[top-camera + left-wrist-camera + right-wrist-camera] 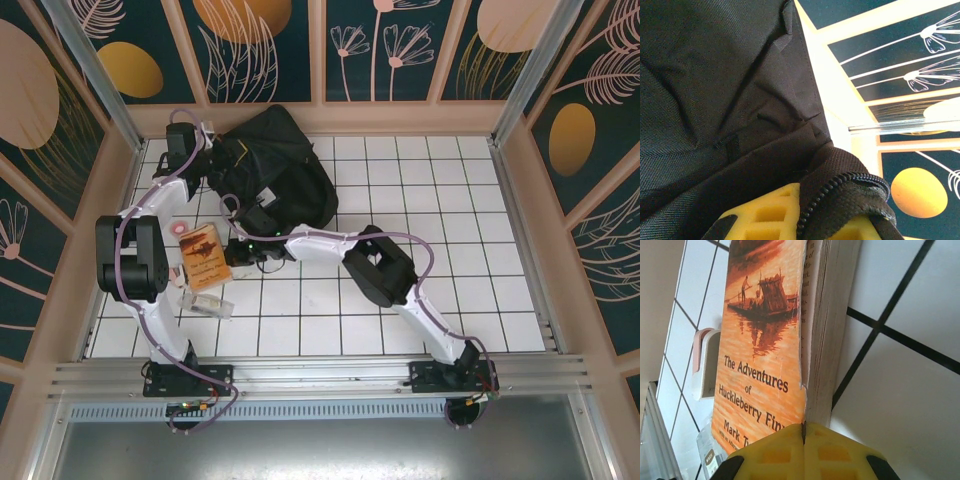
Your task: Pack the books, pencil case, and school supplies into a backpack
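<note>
The black backpack [285,180] lies slumped at the far left of the white tiled table [430,230], against the back wall; the left arm reaches up along the left side to it, and the left gripper [200,150] sits at the bag's left edge; seen from the left wrist, the left gripper [812,220] has its yellow pads [765,215] pinched on a fold of the backpack [715,75], with the zippered edge [815,205] running out between them; nearer the arms and just left of centre, the orange-brown book [205,258] lies flat on the tiles, well apart from the bag; the right arm stretches across to it, the right gripper [240,252] at its right edge; in the right wrist view the right gripper [803,440] has its pads pressed together into a thin seam, and the cover's edge of the book [760,355], titled The Adventures of Huckleberry Finn, runs straight into that seam, so it appears nipped by the cover; a little pink box [704,362] sits just beside the book's far side, partly hidden behind it; a pink tape roll [181,229] lies near the book's upper left corner
</note>
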Tool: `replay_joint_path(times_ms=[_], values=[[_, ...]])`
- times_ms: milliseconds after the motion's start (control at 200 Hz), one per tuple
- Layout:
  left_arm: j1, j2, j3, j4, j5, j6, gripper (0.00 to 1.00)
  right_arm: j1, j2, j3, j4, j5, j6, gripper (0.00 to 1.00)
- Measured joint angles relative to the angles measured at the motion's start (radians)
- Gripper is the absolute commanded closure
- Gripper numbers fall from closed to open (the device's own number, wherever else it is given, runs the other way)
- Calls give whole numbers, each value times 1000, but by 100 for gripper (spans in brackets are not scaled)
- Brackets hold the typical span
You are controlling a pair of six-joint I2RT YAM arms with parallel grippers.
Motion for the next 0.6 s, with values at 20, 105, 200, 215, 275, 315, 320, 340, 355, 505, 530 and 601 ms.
replay_joint_path(times_ms=[20, 105, 200, 215, 275, 315, 320, 340, 355, 505, 530, 601], values=[[0, 0, 0, 0, 0, 0, 100, 0, -8, -9, -1, 11, -1, 100], [0, 0, 0, -1, -1, 1, 100, 0, -48, -53, -11, 68, -10, 100], [0, 0, 0, -2, -4, 2, 100, -3, -97, -106, -16, 114, -26, 100], [0, 0, 0, -2, -4, 2, 100, -3, -100, -109, -16, 116, -27, 100], [0, 0, 0, -4, -4, 4, 100, -3, -121, -119, -15, 138, -37, 100], [0, 0, 0, -5, -5, 6, 100, -3, -133, -126, -14, 148, -43, 100], [0, 0, 0, -6, -5, 8, 100, -3, -133, -126, -14, 148, -43, 100], [0, 0, 0, -8, -6, 9, 100, -3, -142, -132, -15, 152, -45, 100], [0, 0, 0, -8, -8, 11, 100, -3, -146, -135, -14, 152, -49, 100], [0, 0, 8, -37, -19, 37, 100, 0, -158, -121, -19, 114, -87, 100], [0, 0, 14, -45, -23, 44, 100, 2, -158, -114, -26, 106, -95, 100], [0, 0, 42, -85, -43, 71, 100, 8, -150, -73, -37, 71, -108, 100]])
